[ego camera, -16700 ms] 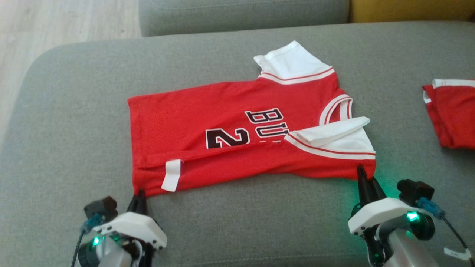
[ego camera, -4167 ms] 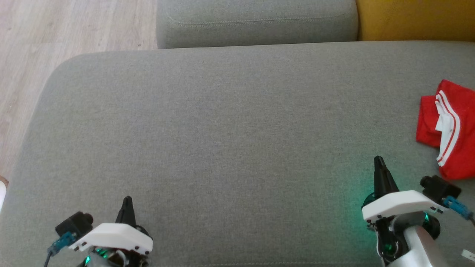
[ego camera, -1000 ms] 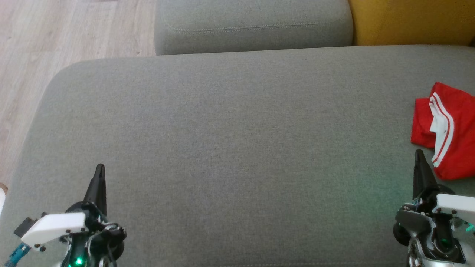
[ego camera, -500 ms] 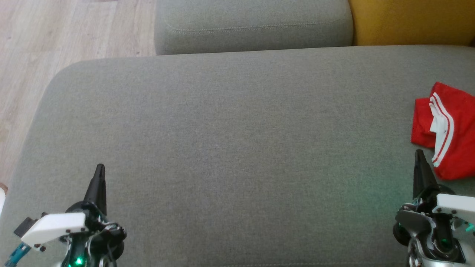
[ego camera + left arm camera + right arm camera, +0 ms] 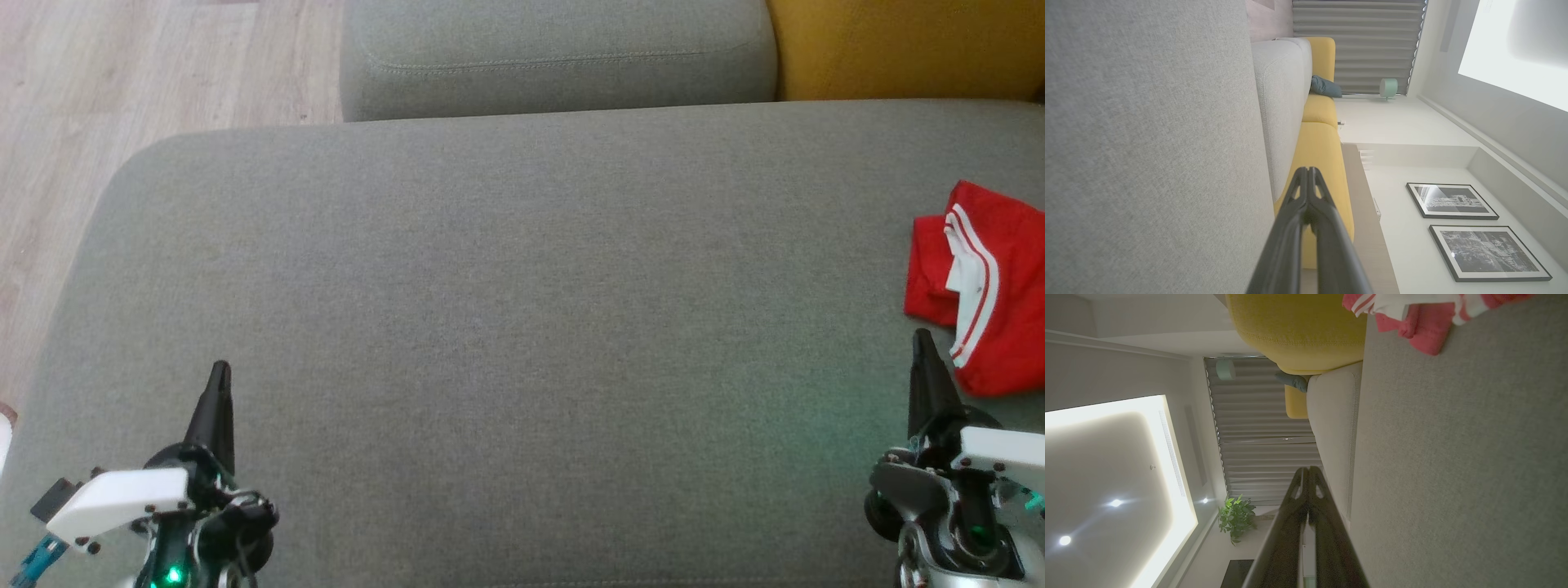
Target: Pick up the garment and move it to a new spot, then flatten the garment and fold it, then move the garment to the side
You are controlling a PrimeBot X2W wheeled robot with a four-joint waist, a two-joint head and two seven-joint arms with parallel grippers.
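Observation:
The folded red garment with white striped trim [image 5: 992, 286] lies at the right edge of the grey sofa seat [image 5: 506, 310], partly cut off by the head view. It also appears as a red and white bundle [image 5: 1425, 322] at the top of the right wrist view. My right gripper [image 5: 922, 339] is shut and empty, its tip just left of the garment's near corner. My left gripper [image 5: 219, 371] is shut and empty at the lower left, far from the garment. Both wrist views show the fingertips pressed together, left gripper [image 5: 1307, 171] and right gripper [image 5: 1308, 470].
A grey back cushion [image 5: 555, 49] and a yellow cushion [image 5: 906, 45] border the seat's far side. Wooden floor [image 5: 122, 73] lies beyond the seat's rounded left edge.
Over the last second nothing has moved. Earlier, the flat jersey left the middle of the seat while a folded bundle already lay at the right; both arms drew back and turned.

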